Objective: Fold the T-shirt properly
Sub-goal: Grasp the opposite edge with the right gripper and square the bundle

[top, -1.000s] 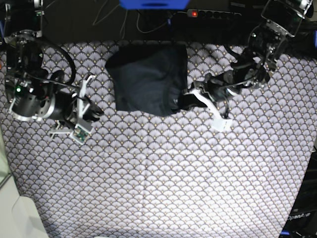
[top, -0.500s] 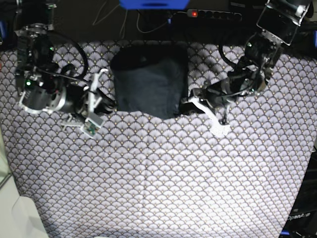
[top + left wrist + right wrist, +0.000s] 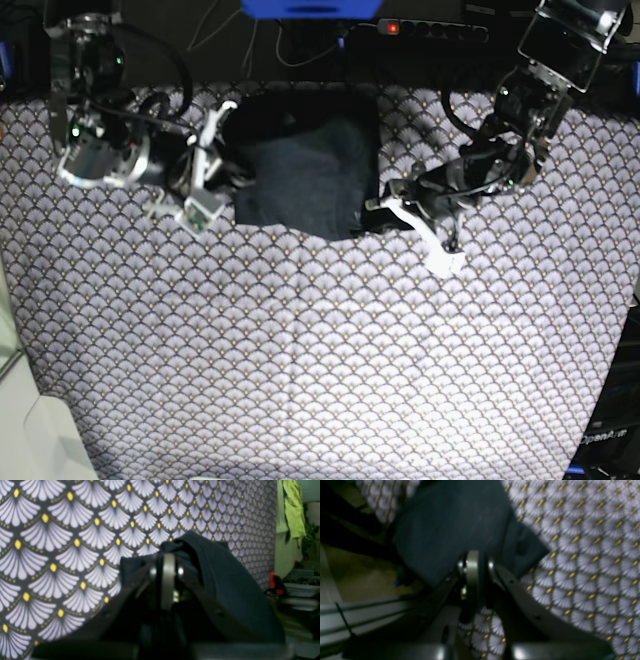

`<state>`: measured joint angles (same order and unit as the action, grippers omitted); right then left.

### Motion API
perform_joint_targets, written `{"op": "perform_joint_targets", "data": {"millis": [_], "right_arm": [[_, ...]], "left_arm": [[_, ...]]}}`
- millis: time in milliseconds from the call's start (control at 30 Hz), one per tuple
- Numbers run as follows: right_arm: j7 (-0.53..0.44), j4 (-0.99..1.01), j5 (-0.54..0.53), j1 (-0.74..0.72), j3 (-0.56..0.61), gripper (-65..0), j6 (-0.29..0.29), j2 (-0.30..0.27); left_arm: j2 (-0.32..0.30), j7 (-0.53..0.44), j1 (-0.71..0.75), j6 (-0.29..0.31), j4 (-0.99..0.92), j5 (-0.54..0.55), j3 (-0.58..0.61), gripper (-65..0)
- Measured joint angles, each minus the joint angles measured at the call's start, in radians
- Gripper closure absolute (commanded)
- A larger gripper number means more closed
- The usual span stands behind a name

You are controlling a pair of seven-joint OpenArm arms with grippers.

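The dark T-shirt point(image 3: 305, 165) lies folded into a rough rectangle at the back middle of the patterned table. My left gripper point(image 3: 372, 207) is at its lower right corner. In the left wrist view its fingers point(image 3: 168, 562) are shut with a bunched fold of the T-shirt point(image 3: 225, 580) pinched at their tips and draped to the right. My right gripper point(image 3: 238, 178) is at the shirt's left edge. In the right wrist view its fingers point(image 3: 472, 562) are nearly shut above the T-shirt point(image 3: 450, 525).
A scallop-patterned cloth point(image 3: 320, 350) covers the whole table. Behind the table's far edge are a black power strip point(image 3: 430, 28) and a blue object point(image 3: 310, 8). A green cloth point(image 3: 292, 510) hangs beyond the table in the left wrist view.
My right arm has moved up and right from the bare cloth to the shirt's left edge, and its jaws have narrowed a little. The left gripper has shifted slightly left, still gripping.
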<state>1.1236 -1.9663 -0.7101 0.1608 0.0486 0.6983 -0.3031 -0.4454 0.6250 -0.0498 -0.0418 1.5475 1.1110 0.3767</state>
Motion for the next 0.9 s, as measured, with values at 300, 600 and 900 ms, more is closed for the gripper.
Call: {"op": "perform_joint_targets", "data": {"millis": [300, 600, 900], "right_arm": [[-0.107, 0.064, 0.000, 0.077, 0.000, -3.0, 0.000, -0.018], [-0.219, 0.099, -0.002, 0.137, 0.117, -2.9, 0.000, -0.043], [-0.313, 0.249, 0.006, 0.139, 0.185, -2.9, 0.000, -0.051]], "left_arm": [[0.014, 0.004, -0.004, 0.000, 0.032, 0.003, 0.000, 0.0], [0.014, 0.000, -0.015, 0.000, 0.032, 0.004, -0.001, 0.0], [0.014, 0.012, -0.015, 0.000, 0.032, 0.004, -0.001, 0.0]]}}
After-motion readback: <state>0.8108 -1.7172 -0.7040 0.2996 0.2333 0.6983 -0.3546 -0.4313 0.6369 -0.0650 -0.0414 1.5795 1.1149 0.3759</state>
